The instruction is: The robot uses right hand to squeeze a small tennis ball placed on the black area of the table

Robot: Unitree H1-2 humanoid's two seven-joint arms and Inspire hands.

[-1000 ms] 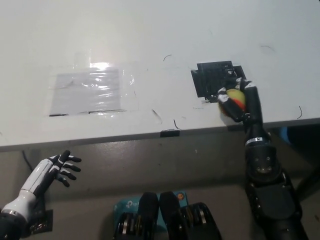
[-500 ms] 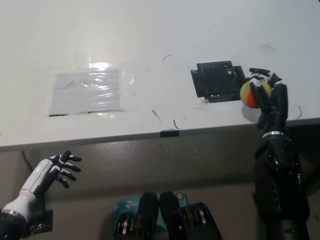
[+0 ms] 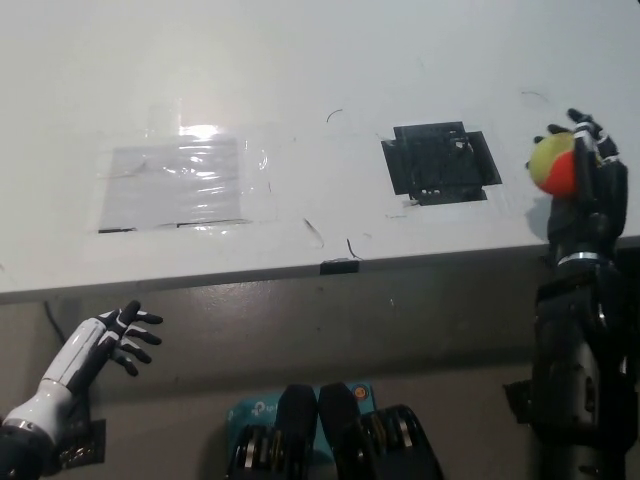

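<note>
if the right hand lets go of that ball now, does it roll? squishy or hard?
Likely rolls: the ball is round, and the table looks flat and smooth. Probably light, since the right hand holds it at the fingertips. Its fuzzy look suggests some give, but no denting shows.

Right side of the ball tucked behind the black right hand, so can't see it. White left hand down low, arm chopped off at bottom-left corner.
</note>
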